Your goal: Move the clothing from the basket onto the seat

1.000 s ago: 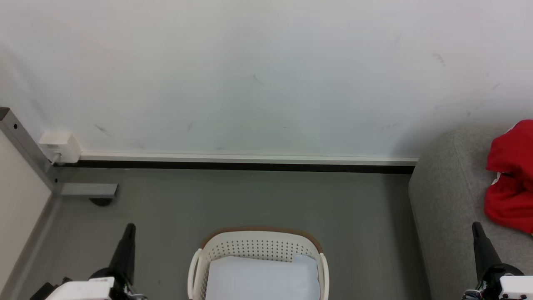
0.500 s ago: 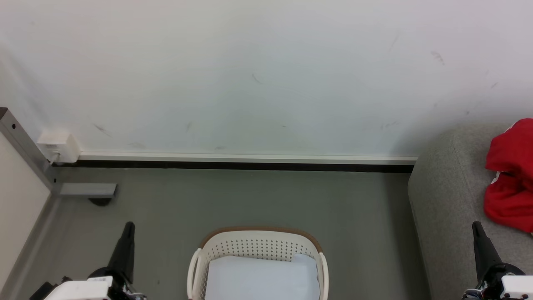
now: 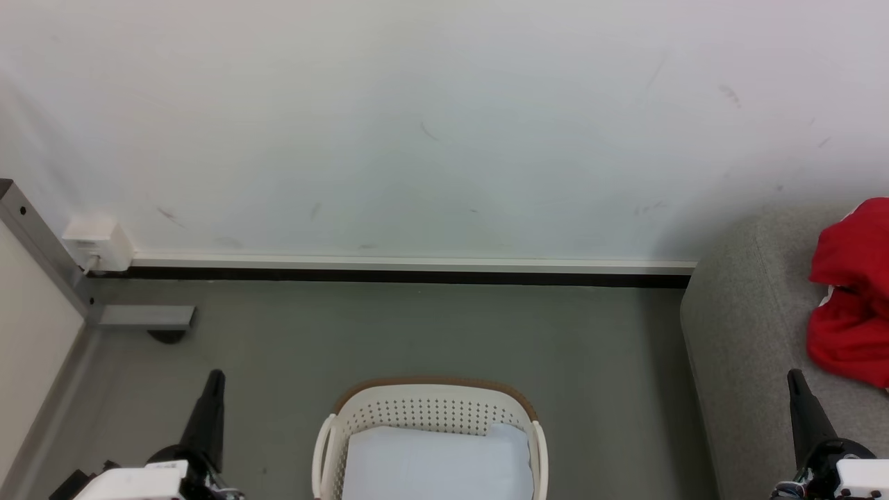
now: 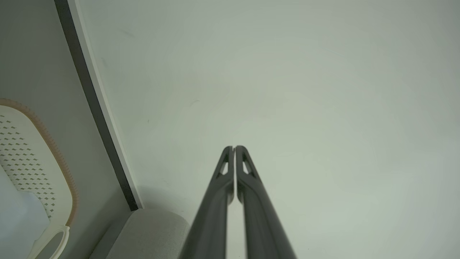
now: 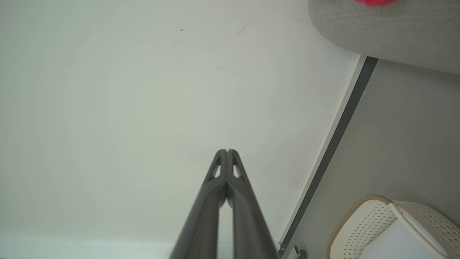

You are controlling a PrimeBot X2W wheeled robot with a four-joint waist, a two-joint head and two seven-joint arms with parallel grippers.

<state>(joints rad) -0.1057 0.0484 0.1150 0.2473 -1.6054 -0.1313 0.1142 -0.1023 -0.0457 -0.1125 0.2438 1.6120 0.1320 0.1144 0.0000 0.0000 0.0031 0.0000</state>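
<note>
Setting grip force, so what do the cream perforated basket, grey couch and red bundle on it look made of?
Cream-white perforated basket: likely moulded plastic, smooth, with regular holes. Light grey rounded couch: matte woven upholstery, finely textured. Bright red clothing: soft fabric, crumpled into folds; exact weave unclear.

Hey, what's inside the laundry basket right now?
A pale bluish-white sheet lies flat inside the basket, covering its floor. Anything beneath the sheet is hidden, and the basket's near end is cut off by the frame.
</note>
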